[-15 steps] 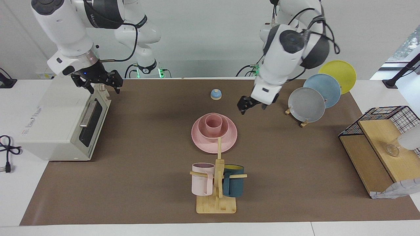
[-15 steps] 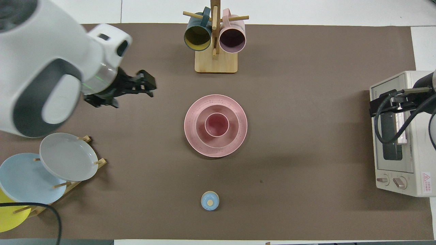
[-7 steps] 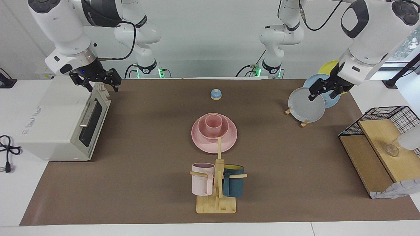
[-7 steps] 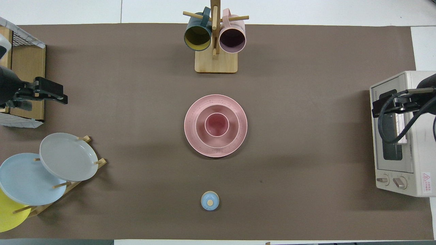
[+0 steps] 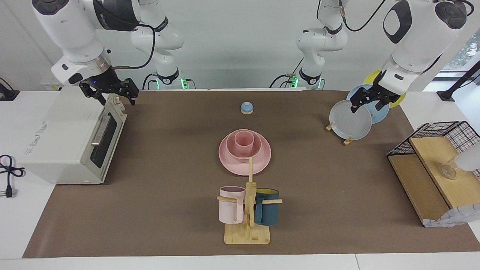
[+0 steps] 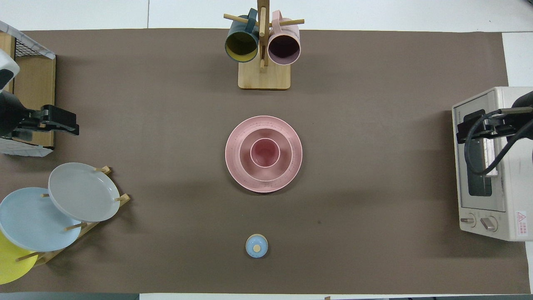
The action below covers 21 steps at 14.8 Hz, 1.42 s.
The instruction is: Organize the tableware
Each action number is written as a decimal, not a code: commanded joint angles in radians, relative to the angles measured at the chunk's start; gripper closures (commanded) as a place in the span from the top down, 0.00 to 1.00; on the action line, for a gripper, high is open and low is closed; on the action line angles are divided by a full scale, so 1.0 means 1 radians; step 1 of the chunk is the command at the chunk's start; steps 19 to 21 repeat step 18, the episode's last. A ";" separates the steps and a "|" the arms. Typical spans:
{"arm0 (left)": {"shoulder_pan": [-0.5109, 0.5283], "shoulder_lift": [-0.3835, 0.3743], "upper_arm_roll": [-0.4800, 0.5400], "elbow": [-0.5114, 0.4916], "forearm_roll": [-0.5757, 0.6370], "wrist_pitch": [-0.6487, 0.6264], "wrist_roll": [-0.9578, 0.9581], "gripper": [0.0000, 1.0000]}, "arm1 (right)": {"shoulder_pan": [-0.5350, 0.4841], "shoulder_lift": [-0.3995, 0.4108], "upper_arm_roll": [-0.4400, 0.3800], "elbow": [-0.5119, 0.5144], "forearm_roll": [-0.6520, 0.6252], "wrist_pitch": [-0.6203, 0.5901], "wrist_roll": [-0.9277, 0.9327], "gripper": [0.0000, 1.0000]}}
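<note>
The pink cup [image 5: 244, 143] stands in the bowl [image 5: 244, 149] on the plate [image 5: 245, 159] at the table's centre, between both empty, released grippers, left [image 5: 369, 101] over the plate rack [image 5: 347, 140], right [image 5: 110, 93] over the oven [image 5: 67, 138]

Left gripper [image 5: 371, 102] no longer to the left of the grey plate — now raised at upper right of the facing view, over the grey plate [image 5: 350, 122], empty.

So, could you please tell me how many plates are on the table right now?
4. The pink plate lies mid-table under the bowl and cup. The grey plate, blue plate and yellow plate lean in the rack at the left arm's end. None seems hidden.
</note>
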State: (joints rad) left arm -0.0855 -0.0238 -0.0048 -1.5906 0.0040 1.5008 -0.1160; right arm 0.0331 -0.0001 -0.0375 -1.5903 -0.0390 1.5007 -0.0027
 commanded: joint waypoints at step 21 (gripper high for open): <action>0.027 -0.080 -0.011 -0.094 -0.041 0.007 0.058 1.00 | -0.004 -0.006 0.013 0.012 0.037 -0.017 -0.022 1.00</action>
